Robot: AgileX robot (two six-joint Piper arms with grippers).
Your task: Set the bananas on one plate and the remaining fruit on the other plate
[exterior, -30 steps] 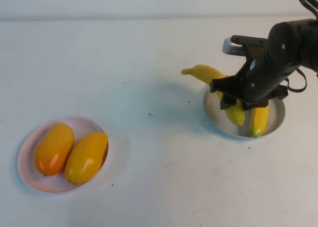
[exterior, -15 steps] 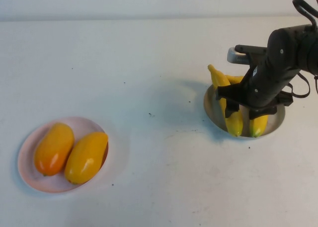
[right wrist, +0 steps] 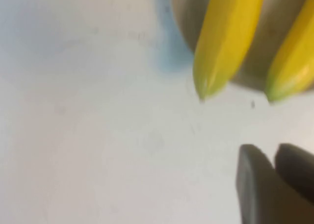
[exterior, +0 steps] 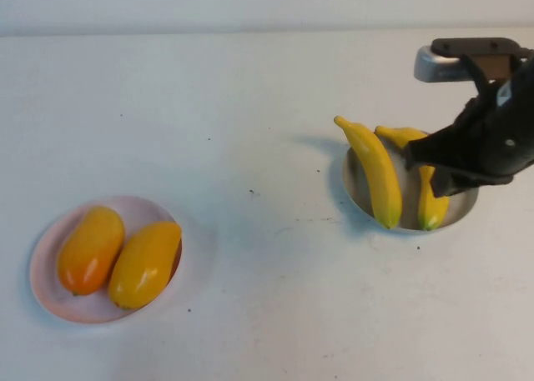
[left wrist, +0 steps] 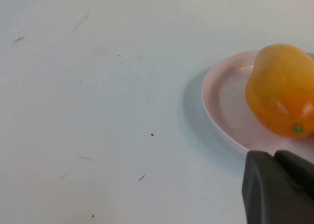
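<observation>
Two yellow bananas lie side by side on the grey plate (exterior: 357, 189) at the right: one (exterior: 375, 172) with its stem end over the far-left rim, the other (exterior: 428, 202) partly under my right arm. My right gripper (exterior: 442, 179) hovers empty over the plate's right part with its fingers together. In the right wrist view the gripper (right wrist: 274, 153) is off the banana tips (right wrist: 228, 37) (right wrist: 294, 57). Two orange-yellow mango-like fruits (exterior: 90, 249) (exterior: 144, 264) lie on the pink plate (exterior: 50, 293) at the left. My left gripper (left wrist: 274, 158) is shut beside that plate (left wrist: 225, 101) and one fruit (left wrist: 282, 89).
The white table (exterior: 250, 106) carries only the two plates. Its far edge runs along the top of the high view. My left arm is outside the high view.
My right gripper carried the left banana onto the grey plate, let it go, then rose and moved right. The banana now lies beside the other one.
</observation>
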